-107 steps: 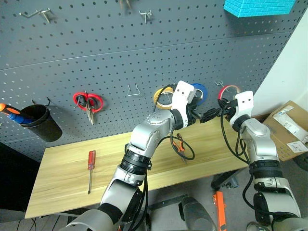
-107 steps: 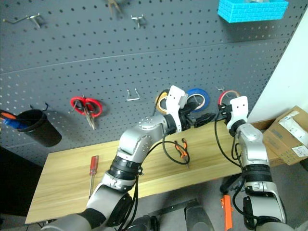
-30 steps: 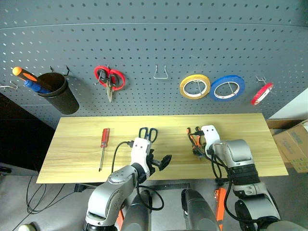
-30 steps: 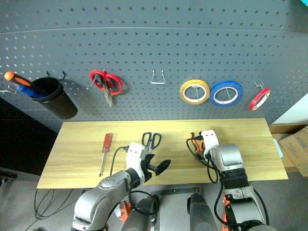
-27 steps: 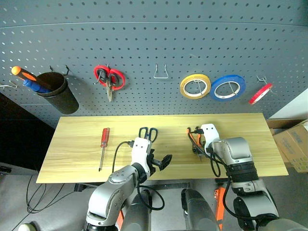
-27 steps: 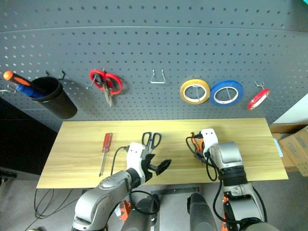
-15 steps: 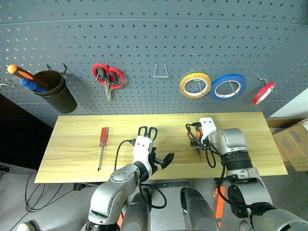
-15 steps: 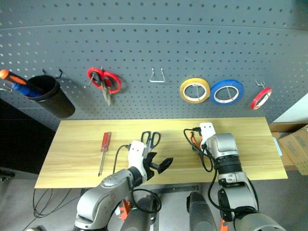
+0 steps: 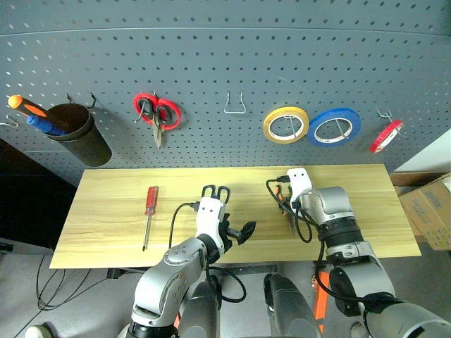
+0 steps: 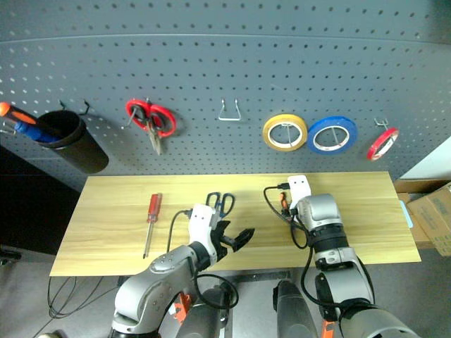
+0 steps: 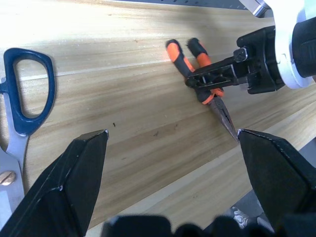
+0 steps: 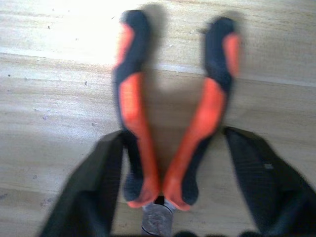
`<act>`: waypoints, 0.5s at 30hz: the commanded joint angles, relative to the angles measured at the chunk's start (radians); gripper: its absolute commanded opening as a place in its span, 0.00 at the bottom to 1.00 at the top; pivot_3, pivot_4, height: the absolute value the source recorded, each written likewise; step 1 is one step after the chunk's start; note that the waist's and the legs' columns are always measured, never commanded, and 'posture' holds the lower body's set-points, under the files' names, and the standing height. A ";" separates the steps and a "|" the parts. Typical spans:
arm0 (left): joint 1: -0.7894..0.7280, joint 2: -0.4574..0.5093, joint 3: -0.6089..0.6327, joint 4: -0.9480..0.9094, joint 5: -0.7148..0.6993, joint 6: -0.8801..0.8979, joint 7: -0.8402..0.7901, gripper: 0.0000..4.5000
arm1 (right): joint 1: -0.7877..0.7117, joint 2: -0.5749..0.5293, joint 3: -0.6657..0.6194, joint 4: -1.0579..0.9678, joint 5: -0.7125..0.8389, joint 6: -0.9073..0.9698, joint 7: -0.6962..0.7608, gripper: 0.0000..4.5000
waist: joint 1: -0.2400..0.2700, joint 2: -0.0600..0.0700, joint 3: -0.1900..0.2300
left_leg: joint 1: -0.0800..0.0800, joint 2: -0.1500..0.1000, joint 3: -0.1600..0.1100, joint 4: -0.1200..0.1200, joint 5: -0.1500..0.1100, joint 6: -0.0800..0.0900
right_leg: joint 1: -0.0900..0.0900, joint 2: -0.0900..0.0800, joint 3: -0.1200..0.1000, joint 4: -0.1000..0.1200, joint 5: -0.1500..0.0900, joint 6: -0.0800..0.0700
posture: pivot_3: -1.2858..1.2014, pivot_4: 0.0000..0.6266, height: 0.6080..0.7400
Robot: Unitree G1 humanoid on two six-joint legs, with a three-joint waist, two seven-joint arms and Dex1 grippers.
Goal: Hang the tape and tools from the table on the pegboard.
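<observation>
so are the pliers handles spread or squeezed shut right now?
Spread. The pliers lie flat on the table, handles splayed in a V. The right gripper straddles them near the pivot, its fingers outside the handles.

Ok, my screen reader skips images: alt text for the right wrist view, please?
The right pincer straddles orange-and-black pliers lying on the light wooden table, one black finger on each side of the handles, not clearly gripping them.

Left gripper (image 11: pixel 170 143) jaws wide; right gripper (image 12: pixel 170 168) fingers spread
</observation>
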 commanded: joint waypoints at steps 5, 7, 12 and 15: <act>-0.014 -0.013 -0.010 -0.009 -0.006 -0.017 0.002 1.00 | 0.008 0.009 -0.012 0.028 0.012 0.042 0.007 0.49 | 0.000 0.000 0.000 | 0.000 0.001 0.000 -0.002 0.000 0.000 | 0.000 0.000 0.000 -0.004 0.001 -0.001 | 0.54 0.56 1.00; -0.020 -0.015 -0.012 -0.005 -0.004 -0.019 0.002 1.00 | 0.007 0.002 -0.005 0.024 0.010 0.042 0.014 0.49 | 0.000 0.000 0.000 | -0.001 0.001 0.000 -0.003 0.000 0.000 | 0.000 0.000 0.000 -0.005 0.002 -0.002 | 0.54 0.55 1.00; -0.042 -0.024 -0.016 0.010 -0.001 -0.026 0.003 1.00 | 0.038 -0.062 0.087 -0.043 0.019 0.000 0.124 0.49 | 0.000 0.000 0.000 | -0.001 0.000 0.000 -0.003 0.000 0.000 | 0.000 0.000 0.000 -0.007 0.002 -0.002 | 0.54 0.53 1.00; -0.062 -0.037 -0.029 0.013 -0.003 -0.026 0.001 1.00 | 0.093 -0.130 0.138 -0.146 0.031 0.001 0.200 0.49 | 0.004 0.000 0.000 | -0.004 0.000 0.000 -0.003 0.000 0.000 | -0.001 0.000 -0.002 -0.008 0.001 -0.001 | 0.54 0.52 1.00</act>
